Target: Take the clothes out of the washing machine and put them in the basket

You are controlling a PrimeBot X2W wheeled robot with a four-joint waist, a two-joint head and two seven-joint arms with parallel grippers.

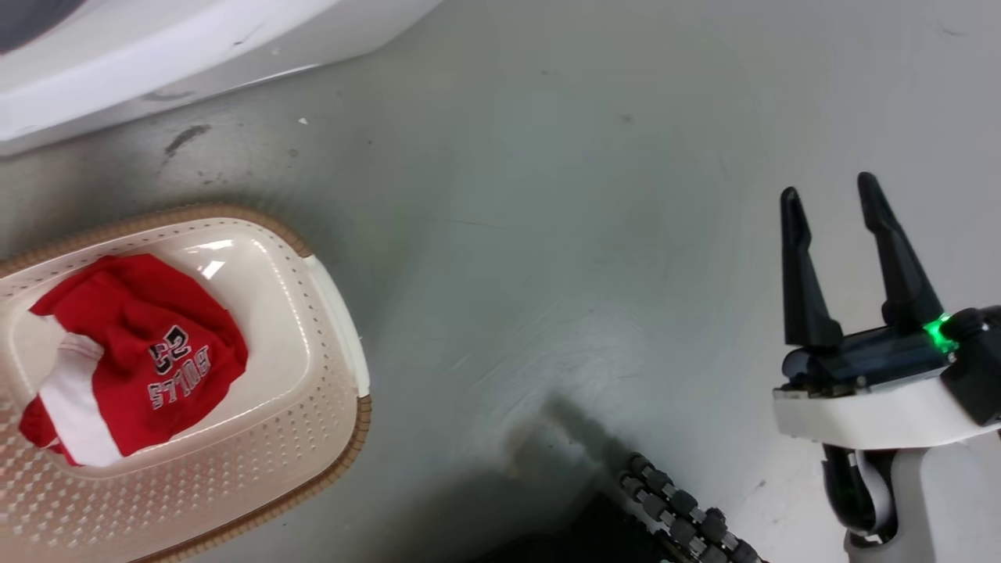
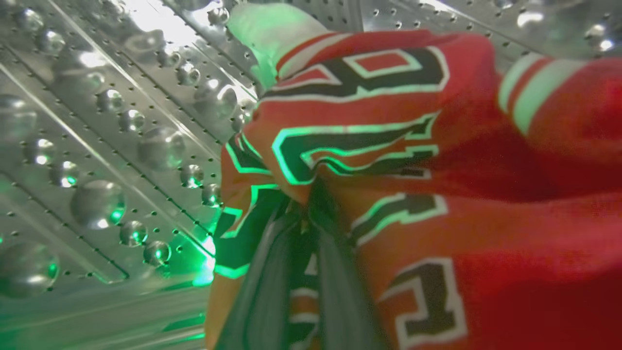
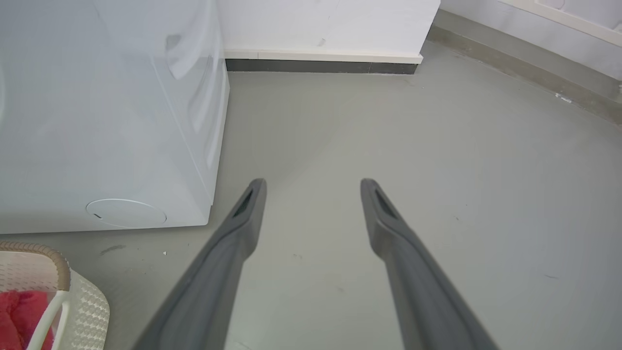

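Inside the drum, a red jersey is pinched by the left gripper; the right gripper, at 3 o'clock, is spread.

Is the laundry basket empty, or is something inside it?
Not empty. The head view shows a crumpled red jersey lying inside the basket, with bare cream bottom beside it.
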